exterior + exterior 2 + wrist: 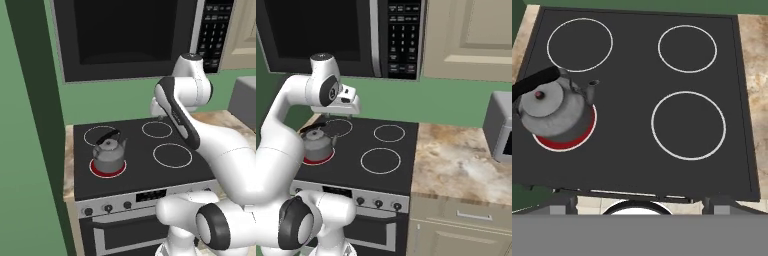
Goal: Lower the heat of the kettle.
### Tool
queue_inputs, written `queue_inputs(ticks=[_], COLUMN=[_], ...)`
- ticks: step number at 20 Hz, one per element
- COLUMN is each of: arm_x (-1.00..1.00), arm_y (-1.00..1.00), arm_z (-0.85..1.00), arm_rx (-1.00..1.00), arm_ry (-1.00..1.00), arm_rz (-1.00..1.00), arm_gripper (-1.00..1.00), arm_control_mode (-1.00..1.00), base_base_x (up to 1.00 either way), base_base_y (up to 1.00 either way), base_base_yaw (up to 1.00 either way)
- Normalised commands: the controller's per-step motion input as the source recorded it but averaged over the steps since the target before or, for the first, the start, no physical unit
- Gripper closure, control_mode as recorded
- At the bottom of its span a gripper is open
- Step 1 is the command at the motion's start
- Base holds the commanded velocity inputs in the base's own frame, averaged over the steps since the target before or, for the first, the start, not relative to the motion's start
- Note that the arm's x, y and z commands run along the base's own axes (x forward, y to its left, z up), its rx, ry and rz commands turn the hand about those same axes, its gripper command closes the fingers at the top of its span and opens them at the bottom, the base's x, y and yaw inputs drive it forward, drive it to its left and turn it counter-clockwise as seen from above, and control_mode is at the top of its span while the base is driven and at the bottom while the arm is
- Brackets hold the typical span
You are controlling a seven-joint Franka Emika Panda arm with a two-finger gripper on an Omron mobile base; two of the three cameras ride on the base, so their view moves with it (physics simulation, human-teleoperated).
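Black stovetop carries the kettle on a red-glowing burner; hand's opening cannot be told.

Base views flank stove; hand view overhead

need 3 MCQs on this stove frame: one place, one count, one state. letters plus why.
1. Where is the kettle?
A. front left burner
B. back right burner
C. counter

2. How many burner rings does the cooktop show?
A. two
B. four
C. six

3. What state is the burner under the kettle in?
A. dark like the rest
B. glowing red
C. covered by a pan

Key:
1 A, it stands on the near left ring in the left base view.
2 B, the hand view shows four rings.
3 B, a red disc shows round the kettle's base.
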Motion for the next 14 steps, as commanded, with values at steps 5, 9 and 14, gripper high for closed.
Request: queue_inputs(ticks=[5,9,14], arm_x=[0.00,0.00,0.00], arm_y=[0.00,0.00,0.00], arm_z=[0.00,0.00,0.00], arm_rx=[0.00,0.00,0.00], arm_ry=[0.00,0.00,0.00], arm_rz=[0.00,0.00,0.00], arm_gripper=[-1.00,-1.00,-1.00], arm_control_mode=[1.00,1.00,1.00], base_base_x=[0.19,0.25,0.25], base_base_y=[-0.24,-0.30,-0.31], base_base_yaw=[0.00,0.00,0.00])
